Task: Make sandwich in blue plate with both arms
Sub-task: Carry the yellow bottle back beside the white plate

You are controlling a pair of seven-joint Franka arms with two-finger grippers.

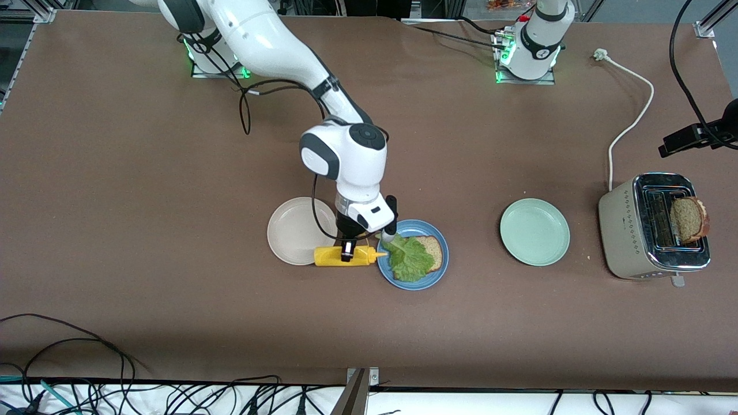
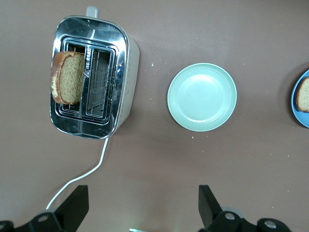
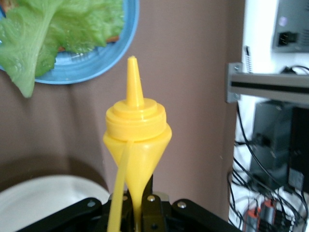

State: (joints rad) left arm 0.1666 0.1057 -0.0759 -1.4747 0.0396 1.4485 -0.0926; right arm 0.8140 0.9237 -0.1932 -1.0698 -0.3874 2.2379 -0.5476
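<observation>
Front view: right gripper [image 1: 347,252] clamped on yellow mustard bottle [image 1: 341,256], nozzle at rim of blue plate [image 1: 436,274] bearing lettuce [image 1: 410,259] on bread slice [image 1: 432,252]; advisably tilt nozzle over lettuce, squeeze gently; left gripper [image 2: 143,205] open, waiting above toaster [image 1: 650,226].

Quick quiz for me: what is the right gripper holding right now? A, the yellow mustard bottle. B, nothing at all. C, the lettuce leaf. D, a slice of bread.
A: the right gripper is shut on the yellow mustard bottle, held on its side with the nozzle pointing toward the blue plate, where the lettuce leaf lies on a bread slice.
</observation>
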